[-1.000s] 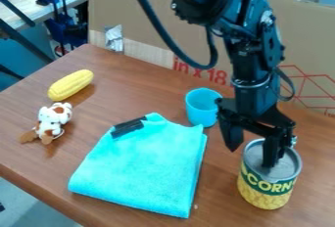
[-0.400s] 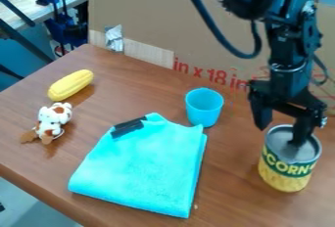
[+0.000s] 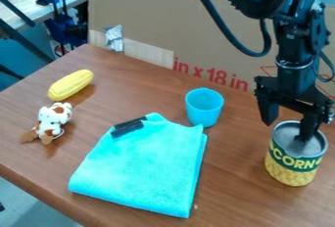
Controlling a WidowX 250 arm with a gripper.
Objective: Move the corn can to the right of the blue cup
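Observation:
At the right, the gripper (image 3: 286, 130) hangs over an open-topped can (image 3: 294, 163) with a green and yellow corn label. Its fingers are spread: one reaches down inside the can, the other is outside by the can's left rim. The can stands upright on the wooden table (image 3: 229, 192). To the left of the gripper is a light-blue cup (image 3: 204, 107), standing upright. A folded turquoise cloth (image 3: 144, 167) lies in the middle, with a small black object (image 3: 128, 127) on its upper corner.
At the far left lie a yellow toy corn cob (image 3: 70, 85) and a small white-and-brown plush toy (image 3: 49, 122). A cardboard panel (image 3: 196, 20) stands along the table's back edge. The front left table edge slants down toward the bottom.
The gripper and the can have both shifted right and toward the back, with one finger still inside the can. The cup, cloth, corn cob and plush toy have stayed put.

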